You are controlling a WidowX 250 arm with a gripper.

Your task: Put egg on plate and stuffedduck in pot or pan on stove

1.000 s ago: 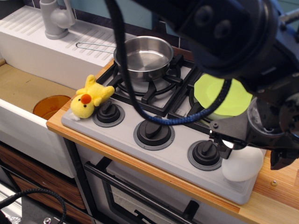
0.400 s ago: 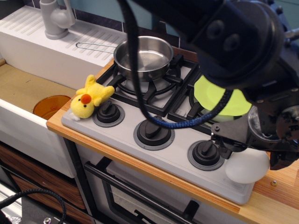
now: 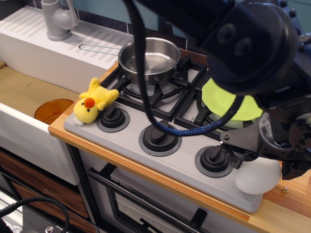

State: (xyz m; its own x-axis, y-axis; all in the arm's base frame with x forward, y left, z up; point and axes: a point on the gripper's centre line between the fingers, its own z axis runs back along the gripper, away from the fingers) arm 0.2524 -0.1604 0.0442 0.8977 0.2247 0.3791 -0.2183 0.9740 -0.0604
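The white egg (image 3: 258, 177) rests on the front right corner of the grey stove (image 3: 182, 167), right of the right knob. My gripper (image 3: 263, 164) is low over it, a finger on each side, open around the egg. The lime-green plate (image 3: 243, 104) lies on the right burner, partly hidden by my arm. The yellow stuffedduck (image 3: 91, 102) lies at the stove's front left corner, beside the left knob. The steel pan (image 3: 149, 59) stands empty on the left burner, its wire handle pointing left.
An orange round dish (image 3: 52, 110) lies in the sink at left. A grey faucet (image 3: 58, 19) stands on the white drainboard behind it. A blue-black cable (image 3: 184, 127) hangs across the stove. A wooden counter edge (image 3: 286, 204) runs right of the egg.
My gripper and the egg have shifted slightly right and down toward the stove's corner, and the fingers are still about as far apart as before. Duck, pan and plate have not moved.
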